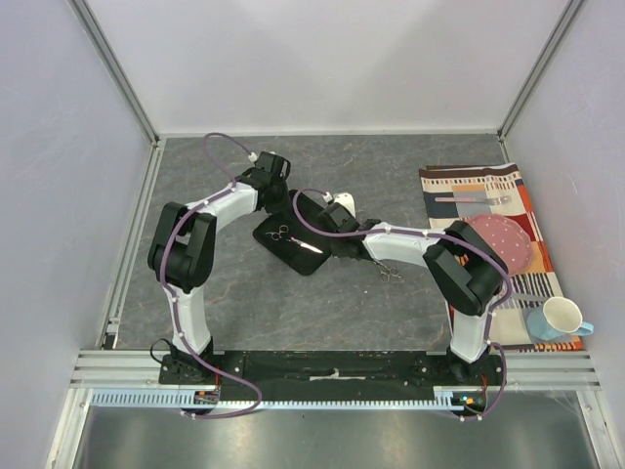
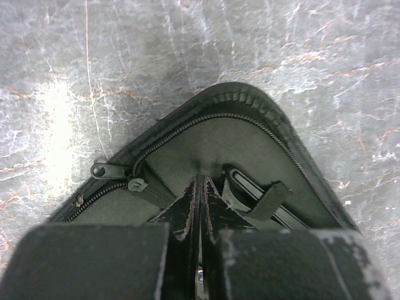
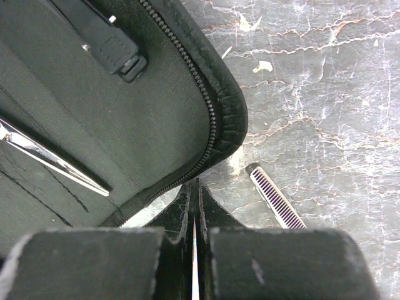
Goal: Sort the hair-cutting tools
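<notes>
A black zip pouch point(image 1: 283, 250) lies open at the table's middle. Silver scissors point(image 1: 293, 240) lie inside it; their blade shows in the right wrist view point(image 3: 56, 164). A second pair of scissors point(image 1: 390, 273) lies on the table right of the pouch; its toothed blade point(image 3: 278, 201) shows beside my right fingers. A thin black stick piece point(image 2: 250, 187) sits under an elastic strap in the pouch lining point(image 2: 206, 144). Another black piece point(image 3: 103, 34) lies in the pouch point(image 3: 125, 112). My left gripper point(image 2: 201, 182) is shut, tips on the lining. My right gripper point(image 3: 195, 186) is shut at the pouch's zipper edge.
A striped placemat point(image 1: 479, 186) lies at the right with a fork point(image 1: 474, 199), a pink plate point(image 1: 503, 242) and a blue-and-white cup point(image 1: 559, 319). The pouch's zipper pull point(image 2: 105, 170) lies at its left rim. Walls enclose the table's back and sides.
</notes>
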Robot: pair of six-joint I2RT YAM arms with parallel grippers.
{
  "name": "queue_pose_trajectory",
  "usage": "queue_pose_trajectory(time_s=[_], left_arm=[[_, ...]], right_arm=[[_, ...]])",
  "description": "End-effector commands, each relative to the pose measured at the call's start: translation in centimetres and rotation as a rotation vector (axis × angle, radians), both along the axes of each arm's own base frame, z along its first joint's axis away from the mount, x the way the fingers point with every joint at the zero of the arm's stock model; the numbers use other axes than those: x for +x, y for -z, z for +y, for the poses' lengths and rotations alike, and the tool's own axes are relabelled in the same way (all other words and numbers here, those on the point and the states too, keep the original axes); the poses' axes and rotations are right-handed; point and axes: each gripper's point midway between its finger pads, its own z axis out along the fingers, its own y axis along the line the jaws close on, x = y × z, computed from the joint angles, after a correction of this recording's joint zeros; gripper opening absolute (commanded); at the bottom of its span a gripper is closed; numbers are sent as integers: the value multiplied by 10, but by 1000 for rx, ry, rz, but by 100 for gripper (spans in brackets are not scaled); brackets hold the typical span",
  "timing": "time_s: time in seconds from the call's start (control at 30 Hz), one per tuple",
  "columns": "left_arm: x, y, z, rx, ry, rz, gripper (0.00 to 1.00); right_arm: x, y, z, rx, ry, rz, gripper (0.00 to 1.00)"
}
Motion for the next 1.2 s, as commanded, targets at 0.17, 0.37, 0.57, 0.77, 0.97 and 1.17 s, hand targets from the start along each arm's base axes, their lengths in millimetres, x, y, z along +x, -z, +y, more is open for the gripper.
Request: queue_pose_trajectory(time_s=[0.17,0.37,0.57,0.77,0.97,1.17], left_arm=[[11,-77,25,107,-17,-112,2],[-8,-94,46,143,-55,-87,2],[-49,-88,41,59,-9,-27,3],[-95,-87,17,-132,113,-38,14],[-127,-84,7,-266,149,-50,25],[-142,-88,1,-327,185,-55,27]], right_arm=[[-8,-50,-18,-75,-110,-28,24],[-11,-100,-47,-118,-115,-103,45],[-2,-100,-80,-164,-165,-54,52],[-9,-73,-99,-175,-211,47,54],[-32,-48,-93,-109,-247,137,54],[-44,-23,-96,-104,-256,185,55]])
